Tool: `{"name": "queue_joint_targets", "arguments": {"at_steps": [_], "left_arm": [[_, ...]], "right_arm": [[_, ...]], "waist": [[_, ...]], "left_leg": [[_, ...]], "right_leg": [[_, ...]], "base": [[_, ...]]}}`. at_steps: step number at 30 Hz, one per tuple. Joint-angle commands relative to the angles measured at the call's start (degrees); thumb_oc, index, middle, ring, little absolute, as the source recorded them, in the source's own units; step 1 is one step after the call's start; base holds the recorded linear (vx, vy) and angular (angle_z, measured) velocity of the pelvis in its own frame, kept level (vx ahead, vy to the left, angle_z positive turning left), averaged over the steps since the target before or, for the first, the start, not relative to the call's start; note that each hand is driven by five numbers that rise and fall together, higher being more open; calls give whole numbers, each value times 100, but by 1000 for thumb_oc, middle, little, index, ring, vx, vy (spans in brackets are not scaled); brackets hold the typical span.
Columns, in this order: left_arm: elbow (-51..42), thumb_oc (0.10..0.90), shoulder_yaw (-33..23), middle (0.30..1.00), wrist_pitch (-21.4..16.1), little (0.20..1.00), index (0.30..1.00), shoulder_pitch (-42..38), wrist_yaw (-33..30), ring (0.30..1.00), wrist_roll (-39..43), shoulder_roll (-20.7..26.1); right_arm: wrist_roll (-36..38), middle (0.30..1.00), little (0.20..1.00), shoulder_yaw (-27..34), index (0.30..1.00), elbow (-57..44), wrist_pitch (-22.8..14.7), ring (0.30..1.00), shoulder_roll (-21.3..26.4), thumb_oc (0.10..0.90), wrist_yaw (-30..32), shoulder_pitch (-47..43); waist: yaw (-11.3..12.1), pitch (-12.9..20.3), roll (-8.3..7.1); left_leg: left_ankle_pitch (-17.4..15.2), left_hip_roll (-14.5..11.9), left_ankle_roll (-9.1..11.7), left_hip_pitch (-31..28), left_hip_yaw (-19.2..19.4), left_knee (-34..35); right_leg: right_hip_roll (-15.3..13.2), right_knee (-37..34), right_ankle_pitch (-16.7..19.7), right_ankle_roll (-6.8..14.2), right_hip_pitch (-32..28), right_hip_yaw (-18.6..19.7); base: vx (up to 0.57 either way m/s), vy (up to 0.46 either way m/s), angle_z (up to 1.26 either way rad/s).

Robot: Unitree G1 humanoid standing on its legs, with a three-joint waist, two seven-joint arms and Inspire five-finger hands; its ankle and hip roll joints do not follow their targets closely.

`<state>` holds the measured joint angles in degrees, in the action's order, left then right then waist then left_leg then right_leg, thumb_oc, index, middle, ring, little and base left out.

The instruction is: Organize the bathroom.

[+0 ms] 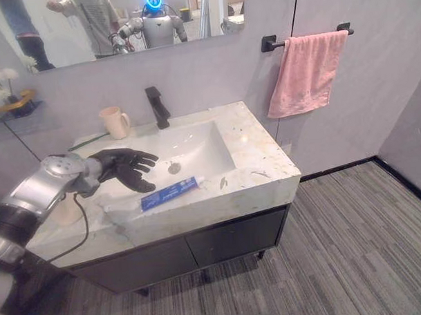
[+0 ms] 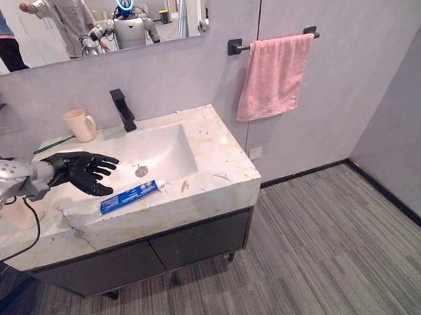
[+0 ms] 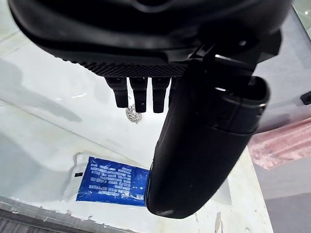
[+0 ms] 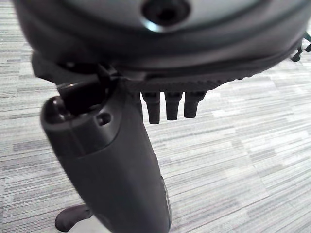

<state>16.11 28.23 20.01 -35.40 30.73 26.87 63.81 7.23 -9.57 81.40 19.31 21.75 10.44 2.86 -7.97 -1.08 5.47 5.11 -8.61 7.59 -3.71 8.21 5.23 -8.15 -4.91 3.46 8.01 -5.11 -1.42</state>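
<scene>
Your left hand (image 1: 124,167) hovers fingers spread, empty; toothpaste tube (image 1: 169,193) lies just below-right on the sink counter (image 1: 256,171), long axis along the front edge.

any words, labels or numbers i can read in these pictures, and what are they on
Toothpaste tube, lying on the front rim of the sink counter below the open left hand: white print on its blue face, too small and blurred to read.
Cup, pink towel, faucet: no text visible.
</scene>
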Motion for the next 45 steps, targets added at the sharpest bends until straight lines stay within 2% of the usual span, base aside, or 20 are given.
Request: {"name": "queue_joint_targets", "arguments": {"at_steps": [1,13,20,45], "left_arm": [[147,800,-552,900,-483,900,900,-1137,-44,900,106,555],[130,800,-458,900,-644,900,900,-1086,188,900,-31,484],[-64,800,-128,900,-602,900,900,-1290,389,900,-262,561],[-401,800,87,900,-498,900,900,-1394,983,900,-718,967]], "right_arm": [[67,900,900,-51,900,550,182,900,405,800,154,-133],[164,900,900,-110,900,544,223,900,421,800,166,-171],[193,900,900,-82,900,614,233,900,434,800,135,-209],[161,900,900,-31,900,626,89,900,495,800,102,-113]], "waist": [[104,-55,327],[130,-6,261],[131,15,291],[206,-10,336]], "left_leg": [[-162,-305,-163,-208,180,-23],[-157,-324,-173,-199,148,-23],[-169,-320,-170,-223,174,-23],[-135,-289,-168,-185,112,-23]], "right_leg": [[-191,97,-167,179,80,-194],[-175,86,-144,178,84,-147],[-181,72,-141,187,58,-182],[-202,87,-124,197,53,-280]], "base": [[0,0,0],[-1,0,0],[0,0,0],[0,1,1]]}}
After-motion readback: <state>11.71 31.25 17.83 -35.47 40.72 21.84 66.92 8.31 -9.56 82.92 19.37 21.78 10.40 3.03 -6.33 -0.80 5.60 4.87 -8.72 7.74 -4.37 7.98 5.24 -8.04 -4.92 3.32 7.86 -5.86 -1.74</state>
